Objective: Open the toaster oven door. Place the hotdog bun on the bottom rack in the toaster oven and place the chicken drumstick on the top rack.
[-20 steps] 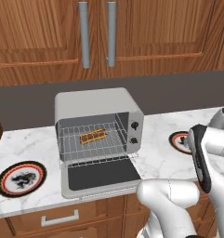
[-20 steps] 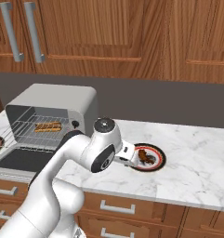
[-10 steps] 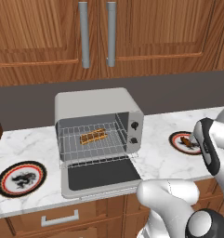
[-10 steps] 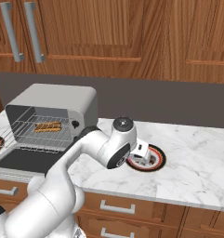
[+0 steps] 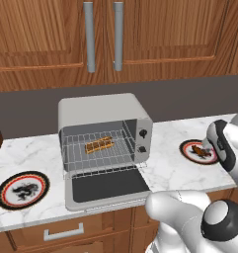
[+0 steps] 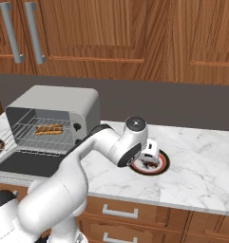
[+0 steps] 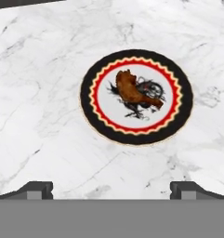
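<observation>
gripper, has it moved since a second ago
Yes. In the right base view the gripper has swung right, away from the toaster oven, and now hovers over the drumstick plate.

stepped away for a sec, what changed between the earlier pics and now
The arm swung right along the counter, bringing the open gripper above the plate with the chicken drumstick; nothing was gripped or released. The toaster oven door remains open, the hotdog bun is still on its rack, the drumstick on its plate, and the other plate is unmoved.

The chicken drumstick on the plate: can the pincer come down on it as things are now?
Probably yes. The pincer hangs open above the chicken drumstick, which lies bare on its plate, with nothing between them.
</observation>
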Controlling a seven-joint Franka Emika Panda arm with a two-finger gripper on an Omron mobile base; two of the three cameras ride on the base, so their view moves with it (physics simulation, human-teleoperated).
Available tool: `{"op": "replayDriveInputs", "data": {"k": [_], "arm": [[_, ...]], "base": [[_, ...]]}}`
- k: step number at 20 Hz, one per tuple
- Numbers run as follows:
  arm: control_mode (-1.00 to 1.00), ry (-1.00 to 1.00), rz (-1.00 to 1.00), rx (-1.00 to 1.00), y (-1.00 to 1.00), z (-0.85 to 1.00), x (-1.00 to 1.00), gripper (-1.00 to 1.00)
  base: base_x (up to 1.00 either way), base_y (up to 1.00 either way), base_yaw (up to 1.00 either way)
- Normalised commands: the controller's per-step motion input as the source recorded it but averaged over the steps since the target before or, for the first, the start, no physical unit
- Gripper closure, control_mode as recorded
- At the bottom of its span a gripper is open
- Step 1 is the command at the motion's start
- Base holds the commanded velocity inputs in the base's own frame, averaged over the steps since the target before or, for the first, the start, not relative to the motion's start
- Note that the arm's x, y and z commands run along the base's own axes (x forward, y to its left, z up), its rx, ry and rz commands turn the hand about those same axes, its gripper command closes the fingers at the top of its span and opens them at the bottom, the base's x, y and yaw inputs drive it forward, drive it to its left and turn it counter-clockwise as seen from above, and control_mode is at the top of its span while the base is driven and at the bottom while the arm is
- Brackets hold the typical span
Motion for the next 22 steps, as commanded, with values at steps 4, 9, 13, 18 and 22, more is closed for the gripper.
{"op": "replayDriveInputs", "data": {"k": [4, 9, 13, 18, 22], "arm": [[-1.00, -0.07, 0.13, -0.02, 0.03, -0.24, 0.13, -1.00], [-1.00, -0.01, 0.03, -0.08, 0.03, -0.22, 0.16, -1.00], [-1.00, 0.00, 0.00, -0.02, 0.03, -0.18, 0.33, -1.00], [-1.00, 0.05, 0.01, 0.00, 0.02, -0.21, 0.34, -1.00], [-1.00, 0.16, 0.02, 0.00, -0.01, -0.16, 0.43, -1.00]], "base": [[0.00, 0.00, 0.00], [0.00, 0.00, 0.00], [0.00, 0.00, 0.00], [0.00, 0.00, 0.00], [0.00, 0.00, 0.00]]}}
